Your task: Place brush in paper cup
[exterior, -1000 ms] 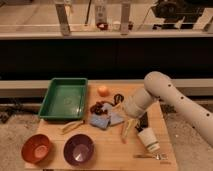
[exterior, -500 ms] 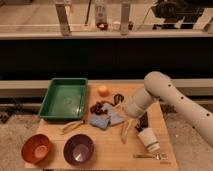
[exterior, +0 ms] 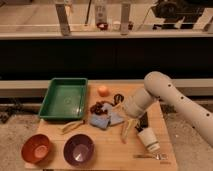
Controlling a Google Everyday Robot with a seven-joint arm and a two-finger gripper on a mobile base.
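**Gripper (exterior: 133, 121) low over the worktop, brush beside the cup**

Your gripper sits right of centre in the frame, at the end of the white arm (exterior: 170, 97) that reaches in from the right edge. You cannot tell whether it is closed on anything. A pale brush (exterior: 125, 131) slants down and left from it. The brush's lower tip is near the worktop (exterior: 112, 154), just left of the paper cup (exterior: 148, 139). The cup lies on its side at lower right, its dark mouth open toward the gripper. The brush is probably angled and close so it can swing over the rim. Your purple bowl (exterior: 78, 149) and green tray (exterior: 64, 97) lie well left, clear of that path.
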